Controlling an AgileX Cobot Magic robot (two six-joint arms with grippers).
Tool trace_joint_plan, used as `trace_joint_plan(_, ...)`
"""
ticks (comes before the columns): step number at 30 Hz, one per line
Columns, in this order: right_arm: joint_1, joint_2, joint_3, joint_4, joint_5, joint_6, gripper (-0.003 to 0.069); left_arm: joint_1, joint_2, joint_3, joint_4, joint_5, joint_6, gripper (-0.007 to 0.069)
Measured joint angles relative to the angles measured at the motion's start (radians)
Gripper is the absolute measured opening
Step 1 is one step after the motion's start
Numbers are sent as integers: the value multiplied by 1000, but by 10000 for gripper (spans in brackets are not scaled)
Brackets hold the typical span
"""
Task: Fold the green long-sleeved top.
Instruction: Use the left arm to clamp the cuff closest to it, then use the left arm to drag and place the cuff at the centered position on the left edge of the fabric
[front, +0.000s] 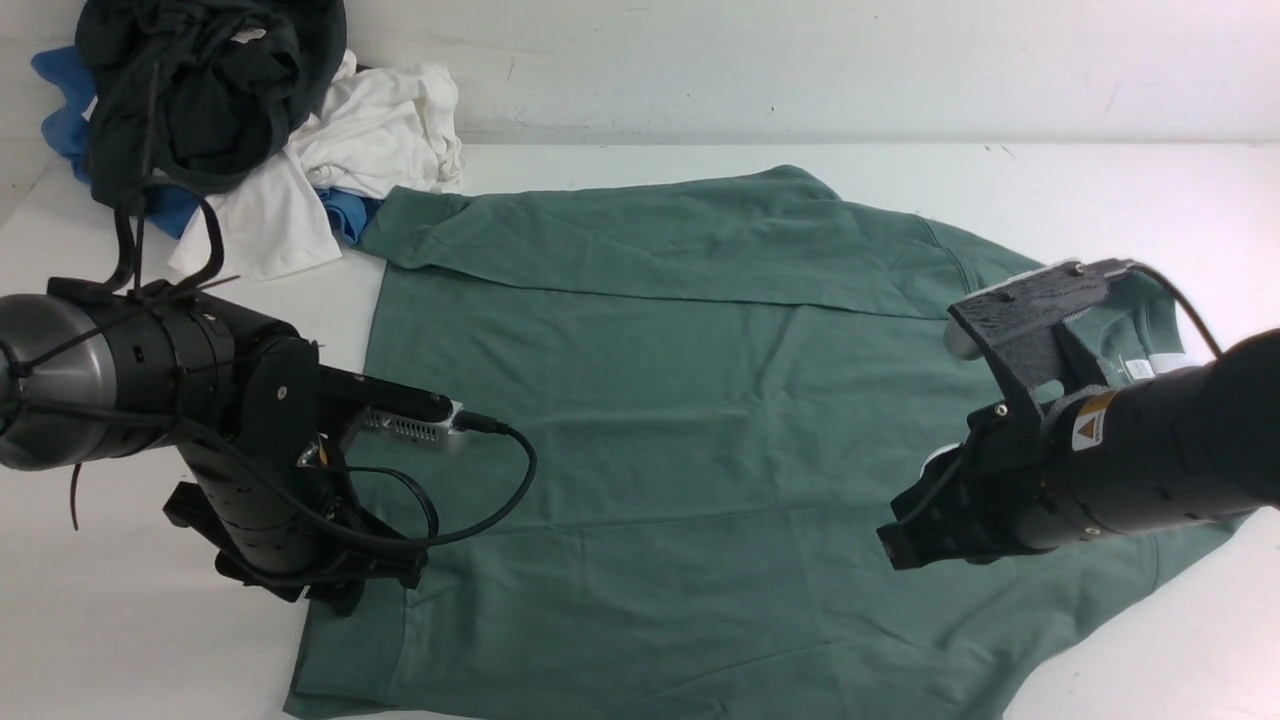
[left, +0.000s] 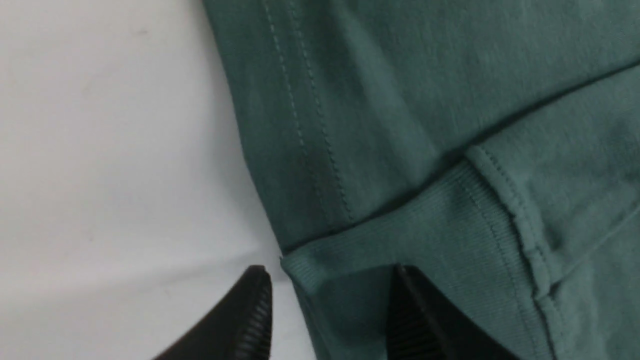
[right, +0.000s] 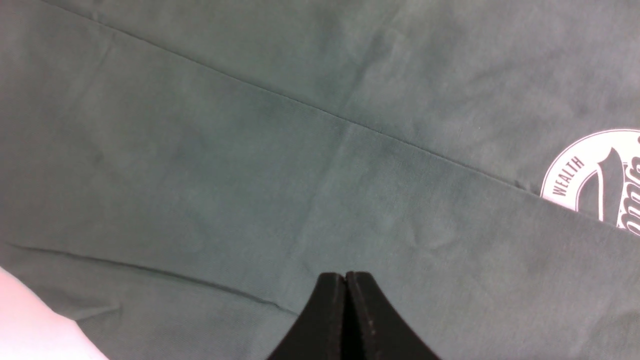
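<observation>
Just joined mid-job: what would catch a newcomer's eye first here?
The green long-sleeved top lies spread across the white table, one sleeve folded over its far side. The left tool stands open at a ribbed cuff on the top's left edge; the right tool is shut over its right side. A pile of black, white and blue garments sits far left.

in the upper left of the front view you have a heap of clothes. a black garment (front: 200, 90) sits on top, a crumpled white garment (front: 370, 140) lies just right of it and spills below, and a blue garment (front: 60, 130) peeks out at the heap's left edge and under the white one. all rest on the white table (front: 100, 620), against a pale, scuffed back wall (front: 800, 60).
</observation>
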Motion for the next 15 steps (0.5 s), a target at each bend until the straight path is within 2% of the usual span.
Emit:
trace_joint_plan(2,0,0,0,0,0,0,-10,0,5,0,-2,-8,3,155)
trace_joint_plan(3,0,0,0,0,0,0,-10,0,5,0,-2,-10,3,135)
trace_joint_plan(4,0,0,0,0,0,0,-10,0,5,0,-1,-15,3,62)
trace_joint_plan(5,0,0,0,0,0,0,-10,0,5,0,-1,-15,3,34)
trace_joint_plan(7,0,0,0,0,0,0,-10,0,-4,0,-3,-12,3,11)
trace_joint_plan(15,0,0,0,0,0,-12,-10,0,-196,-16,-35,81,36,3)
